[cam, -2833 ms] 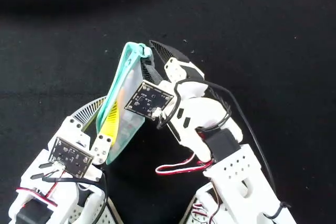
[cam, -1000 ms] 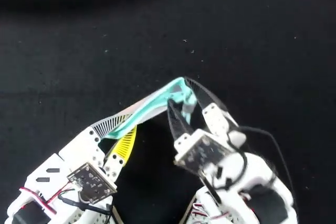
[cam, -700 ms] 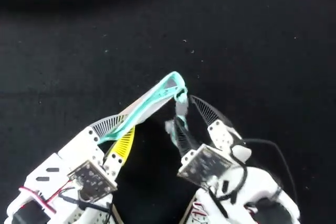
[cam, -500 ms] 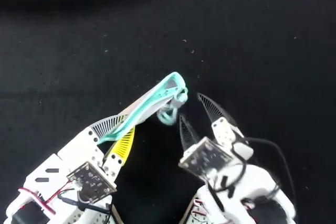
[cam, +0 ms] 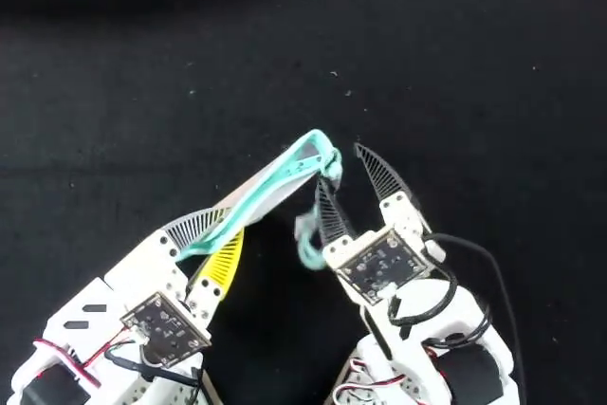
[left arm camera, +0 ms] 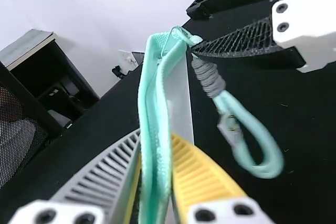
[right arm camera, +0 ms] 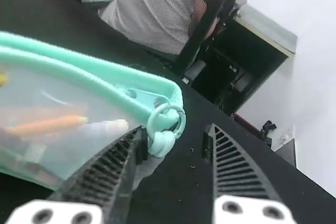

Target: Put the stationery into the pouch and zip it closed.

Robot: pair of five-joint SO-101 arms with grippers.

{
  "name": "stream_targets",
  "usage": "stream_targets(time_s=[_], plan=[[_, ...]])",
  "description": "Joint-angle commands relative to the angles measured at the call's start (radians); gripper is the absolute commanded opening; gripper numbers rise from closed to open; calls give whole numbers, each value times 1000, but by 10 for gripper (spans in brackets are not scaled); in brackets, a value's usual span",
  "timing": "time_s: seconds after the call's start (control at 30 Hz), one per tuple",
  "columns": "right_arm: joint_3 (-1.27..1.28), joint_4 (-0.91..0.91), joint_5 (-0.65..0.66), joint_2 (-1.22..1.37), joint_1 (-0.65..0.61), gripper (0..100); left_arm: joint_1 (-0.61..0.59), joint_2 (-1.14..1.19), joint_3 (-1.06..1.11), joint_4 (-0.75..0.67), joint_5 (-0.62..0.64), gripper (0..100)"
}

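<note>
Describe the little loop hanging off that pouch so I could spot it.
Over the black table, the left gripper holds a clear pouch edged in mint green. From its far corner, beside the open right gripper, hangs the loop: mint cord with a grey-wrapped neck, dangling free.

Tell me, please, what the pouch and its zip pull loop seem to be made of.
Pouch: translucent soft plastic panel, since the stationery shows through it, with a matte mint edging, possibly fabric or rubbery plastic.
Zip pull loop: mint cord, likely woven or rubbery, with a grey wrapped collar.
</note>
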Motion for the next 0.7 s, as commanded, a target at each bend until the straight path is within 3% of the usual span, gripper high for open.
stream_targets(time_s=[0.0, 0.43, 0.67], plan=[[-10, -40, -12, -1, 5, 194, 7, 5, 85, 31, -5, 32], [125, -193, -14, -2, 5, 188, 7, 5, 85, 31, -3, 32], [120, -195, -8, -12, 5, 88, 7, 5, 90, 31, -3, 32]])
